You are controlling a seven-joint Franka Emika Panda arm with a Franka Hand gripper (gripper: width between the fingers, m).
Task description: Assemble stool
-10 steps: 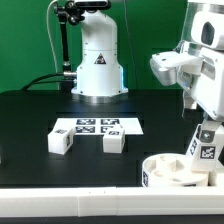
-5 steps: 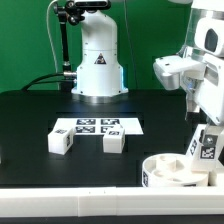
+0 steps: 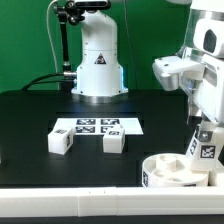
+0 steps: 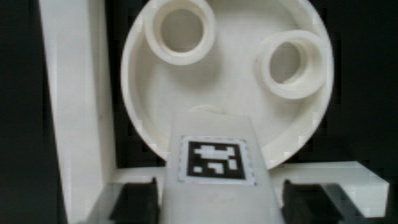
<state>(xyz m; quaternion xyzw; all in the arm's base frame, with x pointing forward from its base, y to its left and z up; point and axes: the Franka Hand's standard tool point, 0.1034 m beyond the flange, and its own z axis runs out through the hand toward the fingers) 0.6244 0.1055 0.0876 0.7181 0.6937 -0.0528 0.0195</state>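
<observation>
The white round seat (image 3: pixel 165 172) of the stool lies at the exterior view's lower right, recesses up. A white leg (image 3: pixel 208 153) with a black-and-white tag stands upright at its right side. My gripper (image 3: pixel 204 140) comes down over that leg. In the wrist view the seat (image 4: pixel 214 95) shows two round recesses, and the tagged leg (image 4: pixel 217 160) fills the space between my dark fingers (image 4: pixel 139 196); both jaws lie against its sides. Two more leg blocks (image 3: pixel 61 142) (image 3: pixel 113 143) lie on the black table to the left.
The marker board (image 3: pixel 98 127) lies flat behind the two loose legs. The robot's white base (image 3: pixel 97 65) stands at the back centre. A white rail (image 3: pixel 70 190) runs along the table's front edge.
The jaws have closed in from wide open onto the sides of the upright leg. The gripper has shifted only slightly above the seat.
</observation>
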